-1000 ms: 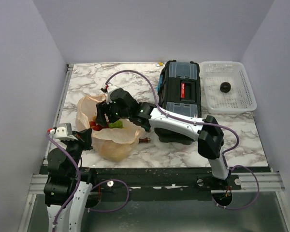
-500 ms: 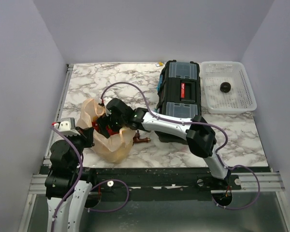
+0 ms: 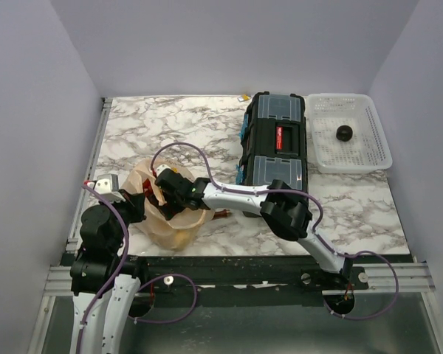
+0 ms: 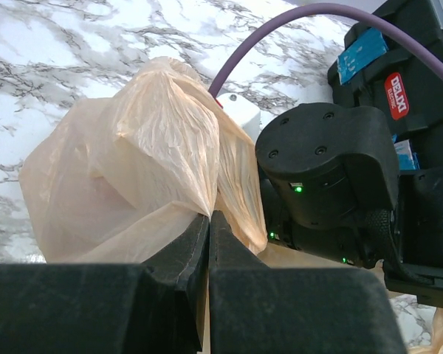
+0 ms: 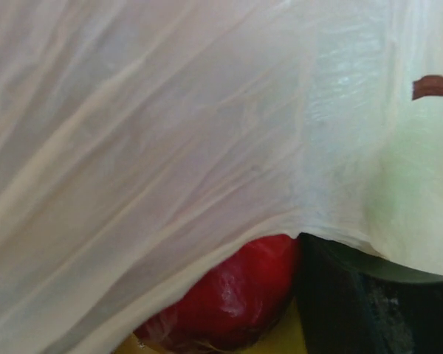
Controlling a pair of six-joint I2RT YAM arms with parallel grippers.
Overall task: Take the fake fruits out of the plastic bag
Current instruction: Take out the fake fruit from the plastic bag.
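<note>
On the worktop (image 3: 170, 125) the bag (image 3: 176, 227) sits at 8 o'clock, well apart from the basket (image 3: 369, 158) at 2 o'clock, where one dark fruit (image 3: 344, 133) lies. My left claw (image 4: 209, 220) is pinched tight on the bag's film. My right claw (image 3: 167, 198) is buried in the bag's mouth; it stands mostly open. Film drapes across its camera, with a red fruit (image 5: 232, 295) just beneath. My worry is that, closing blind, it nips film along with fruit and drags or tears the bag.
</note>
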